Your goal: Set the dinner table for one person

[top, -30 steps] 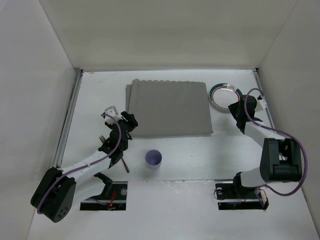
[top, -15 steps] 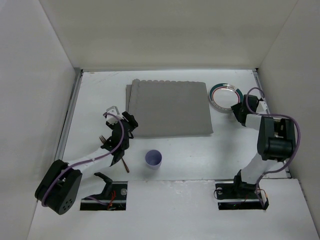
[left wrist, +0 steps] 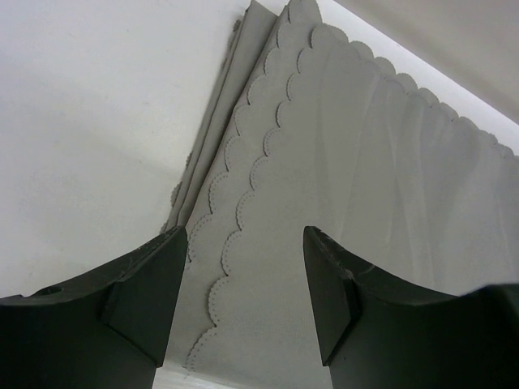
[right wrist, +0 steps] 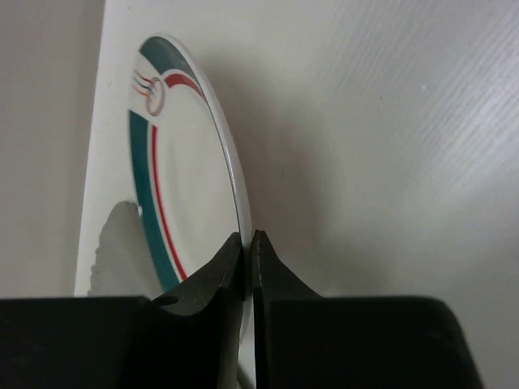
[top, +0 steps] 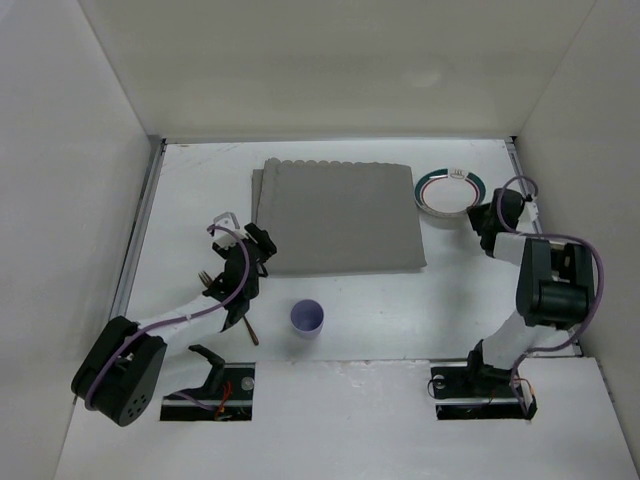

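Right gripper (right wrist: 247,243) is pinched tight on the plate (right wrist: 186,162) rim, jaws nearly touching with only the thin edge between them. In the top view that's upper right, plate (top: 450,190) just right of the mat (top: 340,215). The plate looks tipped up on the held side. My guess is an edge grip because a flat plate gives the fingers nothing else to bite.

Left gripper (left wrist: 243,300) has its jaws at a middling gap with nothing in them. It hovers over the mat (left wrist: 340,162) at the scalloped corner, where the layers look folded or stacked. In the top view it (top: 255,250) sits at the mat's lower-left corner. Probably parked there, or ready to pin the mat while the plate comes over; can't tell which.

The table (top: 400,310) is the white surface under everything, filling the lower two thirds of the top view between the walls.

Cup (top: 307,318) stands upright, lower centre, below the mat and apart from it. There's a brown stick (top: 251,333) left of the cup, half under the left arm. Likely cutlery, but it's too small to confirm.

Plate isn't on the mat yet, so that's presumably the step in hand.
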`<state>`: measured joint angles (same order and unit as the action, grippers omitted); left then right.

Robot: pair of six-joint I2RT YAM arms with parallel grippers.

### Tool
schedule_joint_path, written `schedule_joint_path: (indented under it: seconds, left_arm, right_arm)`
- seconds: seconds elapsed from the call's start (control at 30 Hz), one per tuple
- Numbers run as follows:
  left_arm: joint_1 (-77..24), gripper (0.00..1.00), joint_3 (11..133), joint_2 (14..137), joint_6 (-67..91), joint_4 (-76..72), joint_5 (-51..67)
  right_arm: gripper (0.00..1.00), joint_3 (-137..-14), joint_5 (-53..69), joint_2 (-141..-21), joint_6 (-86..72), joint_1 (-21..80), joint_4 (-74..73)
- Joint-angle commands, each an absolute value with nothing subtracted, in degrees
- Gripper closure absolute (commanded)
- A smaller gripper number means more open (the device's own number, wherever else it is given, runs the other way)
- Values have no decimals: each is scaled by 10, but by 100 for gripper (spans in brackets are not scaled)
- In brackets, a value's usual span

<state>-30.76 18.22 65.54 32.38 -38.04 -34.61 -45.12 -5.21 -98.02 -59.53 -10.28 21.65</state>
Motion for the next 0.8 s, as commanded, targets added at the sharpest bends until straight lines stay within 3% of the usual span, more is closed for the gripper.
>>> schedule_joint_path:
  seconds: [0.0,0.23,0.53,0.77]
  left_arm:
    - [-311,43,186,662,325,-410,-353]
    - [-313,43,184,662,324,-420,-355]
    - [-305,43,177,648,326,-421,-359]
    - [-308,43,175,643,327,-421,-359]
  right_arm:
    - [91,-447,-43,-884,-583,-100,279]
    - [90,-470,-25,-810,-544,30,269]
    - [89,-532,32,-949,-575,221,281]
    - [89,-560,46,-1012,-595,255,277]
